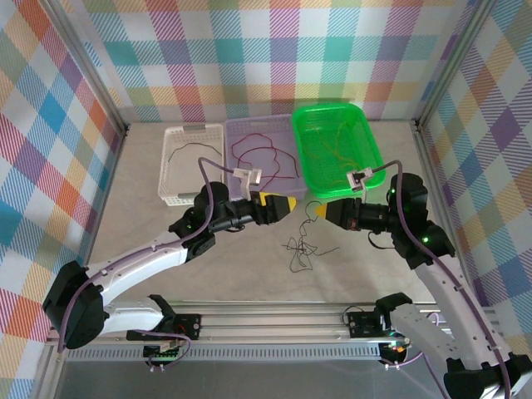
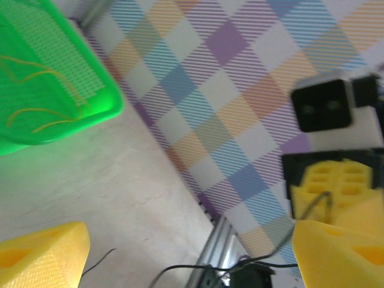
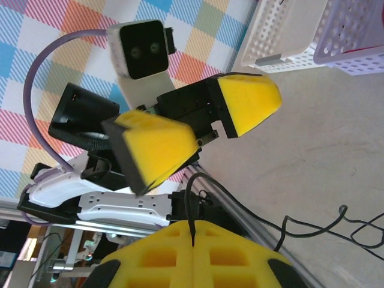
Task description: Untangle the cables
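Left hand (image 1: 291, 204) gapes — right hand (image 1: 322, 213) pinches a black cable (image 3: 190, 219).

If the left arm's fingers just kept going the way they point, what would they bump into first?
Probably the right gripper, facing the left gripper nose to nose and shut on a black cable; height is hard to judge.

Your left gripper (image 1: 289, 204) points toward 3 o'clock with its jaws spread wide. Your right gripper (image 1: 321, 213) faces it toward 9 o'clock, pinched closed on a black cable (image 3: 188, 198).
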